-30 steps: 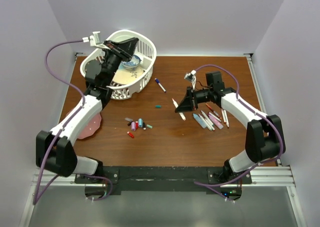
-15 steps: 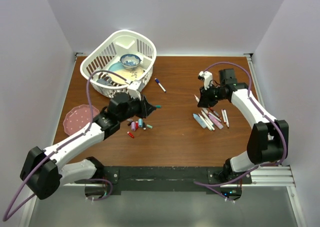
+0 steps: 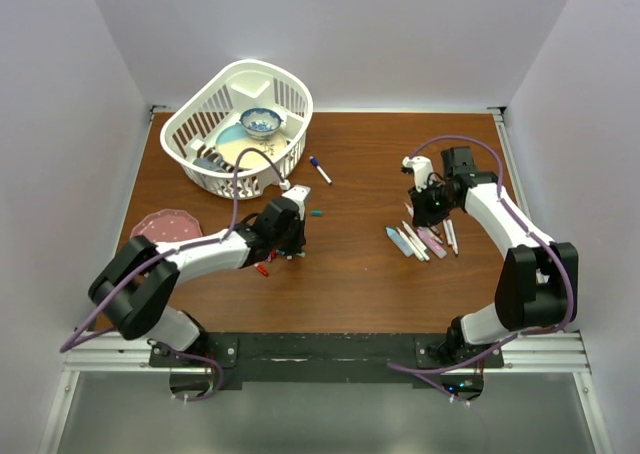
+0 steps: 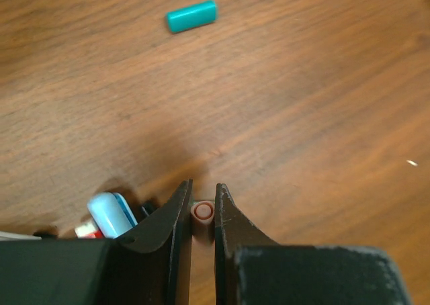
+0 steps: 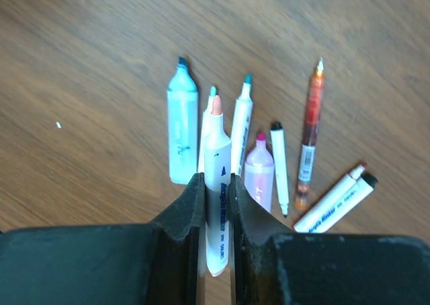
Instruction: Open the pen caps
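The main risk that we see is at the left gripper [image 4: 202, 192]. The small salmon-pink plastic cap [image 4: 203, 213] sits deep between its jaws with the open end toward the camera. If it is released from too high, it may bounce and roll on the brown wooden table [image 3: 350, 274], or knock the other caps just beside it, such as the stubby light-blue plastic cap [image 4: 111, 214]. On the other side, the white marker pen with a peach tip [image 5: 216, 137] is gripped only on its barrel. It could slip or tilt, and its bare tip could mark the table or the row of uncapped pens [image 5: 182, 130] under it when it is put down. The jaws of each hand are nearly pressed together. The left one pinches the salmon cap, and the right gripper [image 5: 215, 179] pinches the white pen, with the tip pointing away from the wrist. We cannot say surely if this pen touches the pens below or hangs over them. A short teal plastic cap [image 4: 192, 16] lies apart on the table. One pen with a dark blue end [image 3: 320, 169], near the white plastic basket [image 3: 260, 66], seems to us not yet opened.
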